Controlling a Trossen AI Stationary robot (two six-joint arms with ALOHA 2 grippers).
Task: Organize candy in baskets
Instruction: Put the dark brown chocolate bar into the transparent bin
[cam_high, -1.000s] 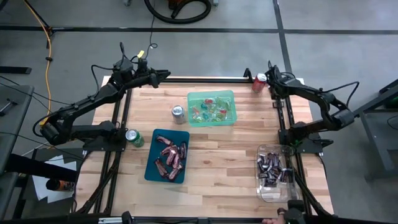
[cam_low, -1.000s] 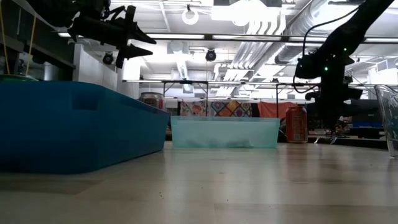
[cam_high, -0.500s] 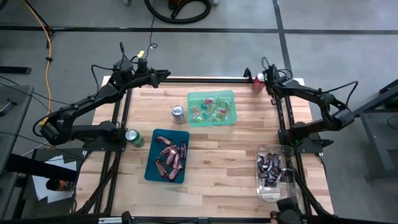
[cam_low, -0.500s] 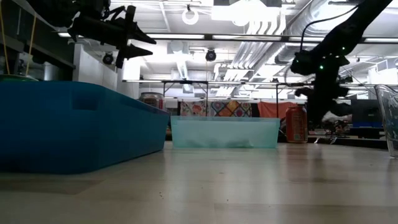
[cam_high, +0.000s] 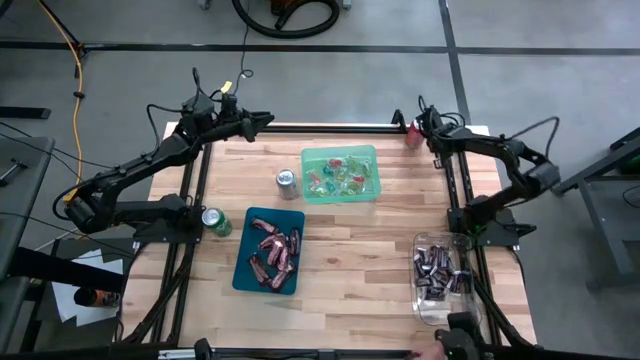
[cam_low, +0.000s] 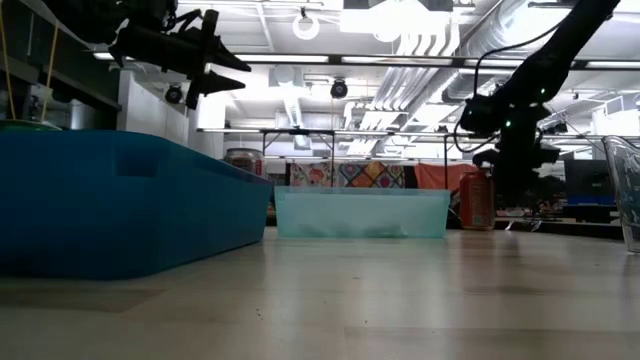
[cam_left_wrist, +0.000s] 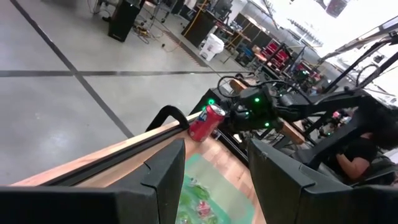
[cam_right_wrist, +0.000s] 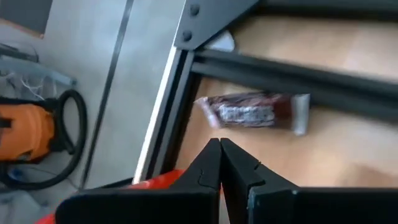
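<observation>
Three baskets stand on the table: a light green one (cam_high: 340, 174) with small green and red candy, a dark teal one (cam_high: 270, 250) with pinkish-red bars, and a clear one (cam_high: 440, 278) with dark bars. One dark brown wrapped bar (cam_right_wrist: 252, 112) lies flat on the wood beside a black frame rail at the far right corner. My right gripper (cam_right_wrist: 219, 146) is shut just short of that bar, slanting down, with nothing between its fingers. My left gripper (cam_left_wrist: 216, 168) hangs open above the far left corner (cam_high: 266, 120), holding nothing.
A red can (cam_high: 414, 132) stands at the far right corner, right beside my right gripper. A silver can (cam_high: 287, 181) stands left of the green basket and a green can (cam_high: 214, 220) left of the teal one. Black frame rails run along the table's sides.
My right gripper has gone a little toward the table's left, closer to the red can, has sunk slightly and has rolled at the wrist. My left arm has kept still.
</observation>
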